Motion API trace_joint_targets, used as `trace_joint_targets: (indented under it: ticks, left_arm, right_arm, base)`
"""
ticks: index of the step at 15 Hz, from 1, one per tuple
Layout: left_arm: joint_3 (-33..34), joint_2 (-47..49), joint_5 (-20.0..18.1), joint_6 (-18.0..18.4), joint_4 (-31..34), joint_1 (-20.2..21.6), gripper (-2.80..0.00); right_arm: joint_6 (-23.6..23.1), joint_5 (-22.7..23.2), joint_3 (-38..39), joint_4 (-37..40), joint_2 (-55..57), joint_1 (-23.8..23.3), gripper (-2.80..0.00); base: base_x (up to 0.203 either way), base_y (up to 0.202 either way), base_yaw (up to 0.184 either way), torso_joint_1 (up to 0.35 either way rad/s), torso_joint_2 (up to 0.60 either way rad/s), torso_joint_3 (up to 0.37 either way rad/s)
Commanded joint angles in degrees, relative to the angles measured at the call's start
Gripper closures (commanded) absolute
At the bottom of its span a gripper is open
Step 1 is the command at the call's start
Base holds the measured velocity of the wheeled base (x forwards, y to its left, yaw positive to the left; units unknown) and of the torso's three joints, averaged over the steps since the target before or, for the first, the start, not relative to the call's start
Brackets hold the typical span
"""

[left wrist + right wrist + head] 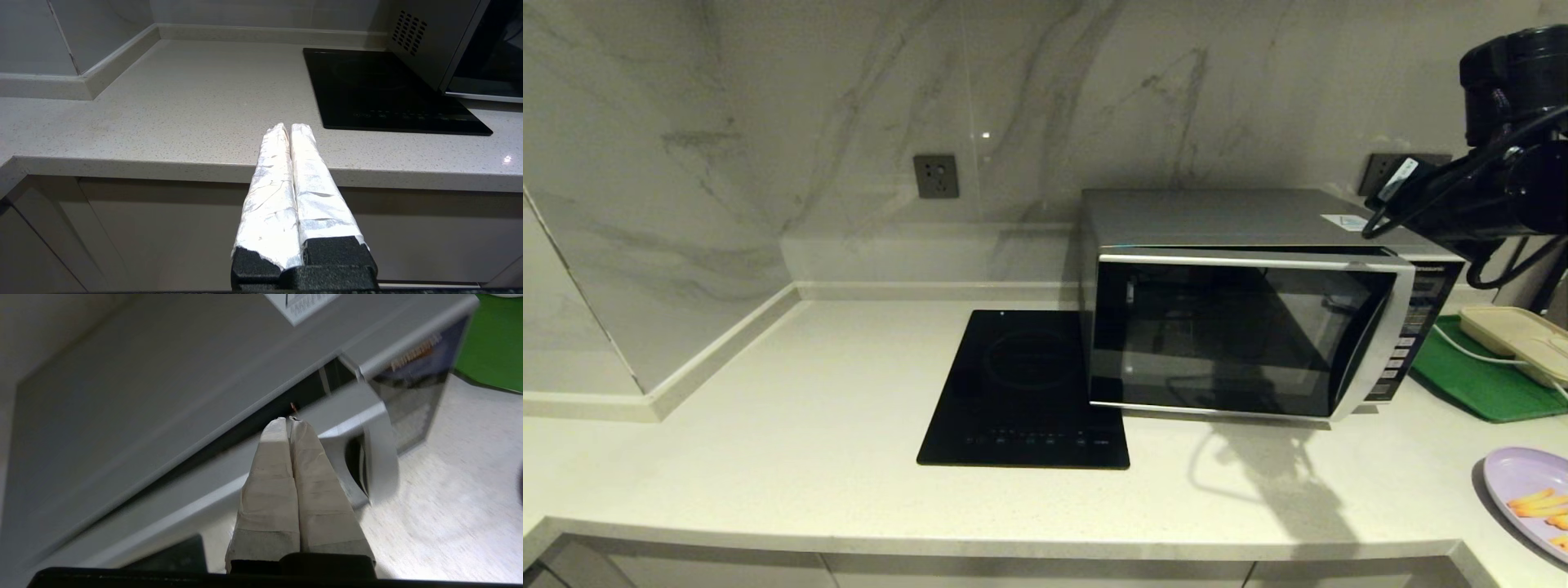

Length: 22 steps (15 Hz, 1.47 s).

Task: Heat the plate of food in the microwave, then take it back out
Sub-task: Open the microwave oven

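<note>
The right gripper [291,424] hangs above the microwave's [1241,327] top front edge, near the keypad side, its two taped fingers [269,473] pressed together with nothing between them. Its tips point at the dark gap where the door [1233,339] stands slightly ajar from the body at the top. The right arm [1494,188] reaches in from the upper right of the head view, over the microwave's right rear corner.

The plate [1515,482] of food lies on the table [809,425] at the front right, well apart from the microwave and from the right gripper, with a few orange-yellow sticks [1539,505] on it; it is partly cut off by the edge of the head view.

The left gripper [290,130] is parked low in front of the table's edge, left of the hob [1029,392], fingers closed and empty.

The brand name on the keypad panel [414,355] appears in orange letters but is too blurred to read. A white sticker [1343,221] sits on the microwave's top; its print is not legible. Beside the microwave on the right, a beige container [1515,339] rests on a green tray [1478,380].
</note>
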Motion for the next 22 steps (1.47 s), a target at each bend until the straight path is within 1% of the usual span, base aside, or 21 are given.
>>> trace_joint_targets:
  ticks: [1, 3, 5, 10, 12, 16, 22]
  left_arm:
    - [0.01, 0.0, 0.02, -0.03, -0.05, 0.0, 0.0]
    - [0.01, 0.0, 0.04, -0.03, -0.05, 0.0, 0.0]
    - [0.01, 0.0, 0.02, 0.04, -0.05, 0.0, 0.0]
    - [0.01, 0.0, 0.02, 0.05, -0.05, 0.0, 0.0]
    - [0.01, 0.0, 0.02, -0.03, -0.05, 0.0, 0.0]
    - [0.01, 0.0, 0.02, -0.03, -0.05, 0.0, 0.0]
    - [0.01, 0.0, 0.02, -0.03, -0.05, 0.0, 0.0]
  right_arm:
    - [0.61, 1.3, -6.43, 1.46, 6.86, -1.88, 0.0]
    - [0.69, 1.98, -9.35, 1.76, 9.55, -2.9, 0.0]
    - [0.66, 5.81, -9.94, 1.79, 10.17, -3.66, 0.0]
    - [0.64, 7.05, -12.32, 1.79, 14.12, -4.22, 0.0]
    - [0.66, 8.06, -12.26, 1.79, 14.45, -4.33, 0.0]
    - [0.7, 8.39, -11.52, 1.88, 14.98, -5.03, 0.0]
    - [0.91, 9.16, -7.12, 1.95, 12.77, -6.06, 0.0]
  base:
    - [0.0, 0.0, 0.0, 0.0, 0.0, 0.0]
    - [0.0, 0.0, 0.0, 0.0, 0.0, 0.0]
    - [0.0, 0.0, 0.0, 0.0, 0.0, 0.0]
    - [0.0, 0.0, 0.0, 0.0, 0.0, 0.0]
    - [0.0, 0.0, 0.0, 0.0, 0.0, 0.0]
    - [0.0, 0.0, 0.0, 0.0, 0.0, 0.0]
    - [0.0, 0.0, 0.0, 0.0, 0.0, 0.0]
